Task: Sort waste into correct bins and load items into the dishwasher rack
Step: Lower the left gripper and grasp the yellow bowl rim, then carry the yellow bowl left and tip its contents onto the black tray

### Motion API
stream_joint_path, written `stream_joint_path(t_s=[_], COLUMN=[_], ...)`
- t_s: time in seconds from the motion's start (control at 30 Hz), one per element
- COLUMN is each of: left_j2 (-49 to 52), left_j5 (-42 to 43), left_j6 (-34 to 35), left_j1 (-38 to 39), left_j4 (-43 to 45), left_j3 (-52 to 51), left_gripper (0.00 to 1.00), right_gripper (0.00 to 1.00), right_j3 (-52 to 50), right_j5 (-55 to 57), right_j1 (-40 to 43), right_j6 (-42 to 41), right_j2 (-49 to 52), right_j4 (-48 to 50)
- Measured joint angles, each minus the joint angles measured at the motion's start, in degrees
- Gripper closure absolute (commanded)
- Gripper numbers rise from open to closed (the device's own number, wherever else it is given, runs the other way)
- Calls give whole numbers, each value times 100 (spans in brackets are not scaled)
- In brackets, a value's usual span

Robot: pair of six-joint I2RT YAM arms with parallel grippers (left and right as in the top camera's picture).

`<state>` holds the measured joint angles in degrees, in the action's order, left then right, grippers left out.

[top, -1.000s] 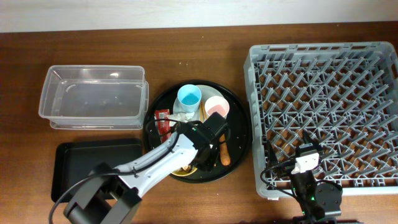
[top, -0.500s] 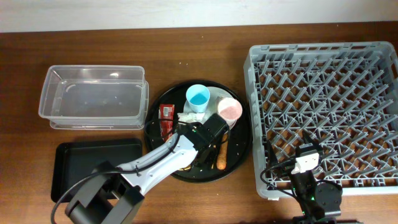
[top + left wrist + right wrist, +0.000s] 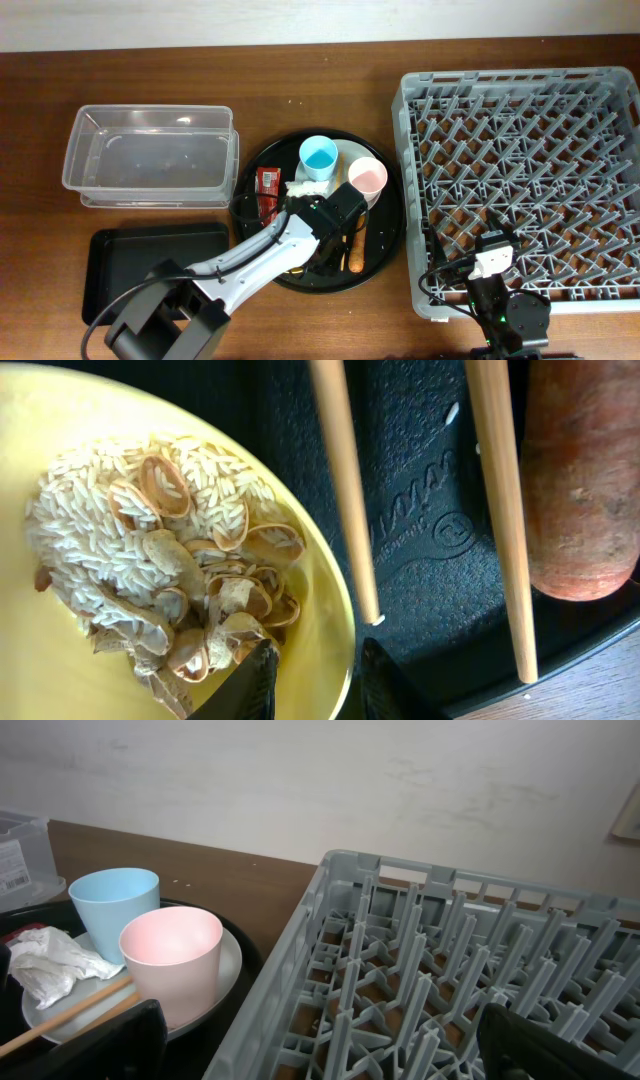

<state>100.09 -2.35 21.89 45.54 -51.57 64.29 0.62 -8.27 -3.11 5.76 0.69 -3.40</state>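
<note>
My left gripper (image 3: 320,685) is open and straddles the rim of the yellow bowl (image 3: 325,610), one finger inside and one outside. The bowl holds rice and pale food scraps (image 3: 180,550). The wooden chopsticks (image 3: 345,490) and the orange-brown food stick (image 3: 585,480) lie beside it on the round black tray (image 3: 390,225). From overhead the left gripper (image 3: 322,258) covers the bowl. A blue cup (image 3: 318,155), pink cup (image 3: 368,178), plate (image 3: 345,155), tissue (image 3: 300,188) and red wrapper (image 3: 268,185) are on the tray. My right gripper (image 3: 320,1050) is open and empty over the grey rack (image 3: 410,90).
The clear tub (image 3: 85,120) stands at the back left and the black rectangular tray (image 3: 150,265) in front of it, both without contents. The rack's left wall (image 3: 340,920) stands close to the round tray. The right arm (image 3: 495,300) is at the rack's front edge.
The round tray's contents have shifted: the cups and plate moved right and the red wrapper moved back. My left gripper stays at the bowl. The right arm has not moved.
</note>
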Motion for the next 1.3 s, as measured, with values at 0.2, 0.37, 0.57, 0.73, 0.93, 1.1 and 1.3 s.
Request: stream_joint_path(t_s=[0.2, 0.37, 0.57, 0.73, 0.93, 1.1, 1.3], left_j2=[4, 4, -2, -7, -240, -313, -640], left_j5=[0, 2, -116, -426, -1121, -1403, -538], left_j6=[0, -31, -114, -109, -326, -417, -573], left_j1=[0, 0, 4, 31, 26, -120, -1843], left_j4=[411, 380, 393, 87, -743, -1141, -2002], left_j3=[-63, -142, -140, 39, 1005, 1231, 1432], left_gripper=[83, 93, 100, 100, 100, 100, 100], right_gripper=[2, 2, 2, 2, 2, 1, 2], right_j3=[0, 0, 0, 0, 0, 0, 0], right_j5=[0, 0, 0, 0, 0, 0, 2], right_j1=[0, 0, 0, 0, 0, 0, 0], right_j6=[0, 0, 0, -4, 0, 0, 0], right_j2=[0, 0, 0, 0, 0, 0, 0], right_j4=[0, 0, 0, 0, 0, 0, 0])
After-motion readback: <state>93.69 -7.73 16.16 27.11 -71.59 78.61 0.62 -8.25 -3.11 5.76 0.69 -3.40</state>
